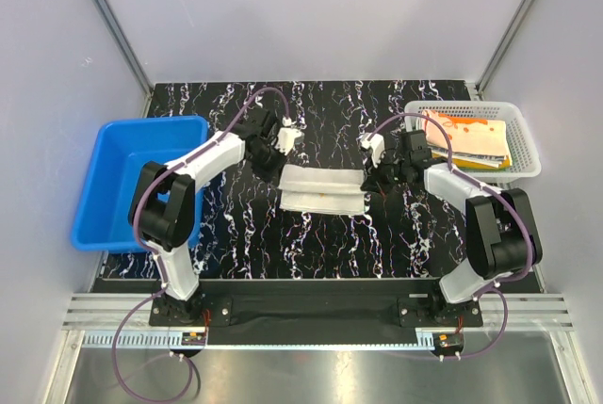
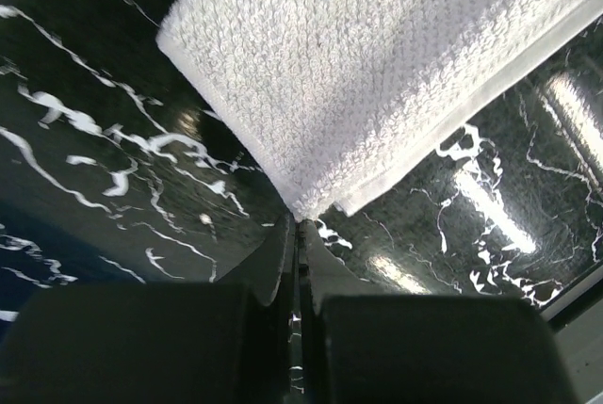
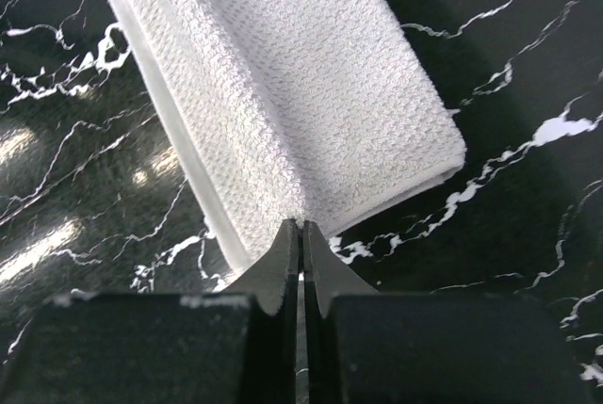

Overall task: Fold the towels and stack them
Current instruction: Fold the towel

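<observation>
My left claw (image 2: 298,234) is clenched on the whitish towel (image 1: 322,189) at its 10 o'clock corner. My right claw (image 3: 302,230) is pinched shut on the towel's 3 o'clock edge. The towel lies doubled over in the middle of the worktop (image 1: 311,253). I grip both ends, I judge, so the layers line up and pull taut for another fold. Folded towels (image 1: 471,136) sit in the mesh basket (image 1: 529,161) at 2 o'clock, likely where this one belongs.
</observation>
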### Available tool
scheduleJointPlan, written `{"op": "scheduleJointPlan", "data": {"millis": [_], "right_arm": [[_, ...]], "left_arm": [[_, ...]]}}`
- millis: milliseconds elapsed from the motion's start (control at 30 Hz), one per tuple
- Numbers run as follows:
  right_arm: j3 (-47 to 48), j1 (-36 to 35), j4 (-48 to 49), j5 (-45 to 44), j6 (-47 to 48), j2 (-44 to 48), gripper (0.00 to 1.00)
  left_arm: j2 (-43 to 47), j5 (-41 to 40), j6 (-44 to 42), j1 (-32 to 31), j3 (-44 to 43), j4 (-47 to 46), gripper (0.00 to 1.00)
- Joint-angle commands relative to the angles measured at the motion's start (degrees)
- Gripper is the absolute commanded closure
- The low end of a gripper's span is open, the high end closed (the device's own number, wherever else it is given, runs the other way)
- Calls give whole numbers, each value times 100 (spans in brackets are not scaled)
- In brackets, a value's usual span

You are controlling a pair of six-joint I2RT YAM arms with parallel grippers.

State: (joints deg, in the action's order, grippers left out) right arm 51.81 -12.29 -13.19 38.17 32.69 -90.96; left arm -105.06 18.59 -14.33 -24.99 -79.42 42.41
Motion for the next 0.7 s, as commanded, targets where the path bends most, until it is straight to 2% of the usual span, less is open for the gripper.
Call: {"op": "scheduleJointPlan", "data": {"millis": [0,267,367,400,433,567,667], "right_arm": [[-110,-71,-245,-213,10,350,97],[-286,-273,-483,-415,-17,500,94],[-259,-457,-676,-590,18,298,88],[-268,-493,-720,-679,27,194,79],[-268,-511,-755,-732,27,140,77],[-145,-546,-992,-820,-8,34,68],[-145,-546,-958,-838,-43,358,58]], "left_arm": [[310,-145,53,-102,224,-14,100],[460,-215,193,-199,585,-93,100],[407,-276,229,-216,664,-110,99],[346,-303,246,-234,664,-76,97],[311,-321,246,-251,656,-67,88],[292,-251,308,-296,621,-23,77],[433,-180,343,-296,594,74,70]]}}
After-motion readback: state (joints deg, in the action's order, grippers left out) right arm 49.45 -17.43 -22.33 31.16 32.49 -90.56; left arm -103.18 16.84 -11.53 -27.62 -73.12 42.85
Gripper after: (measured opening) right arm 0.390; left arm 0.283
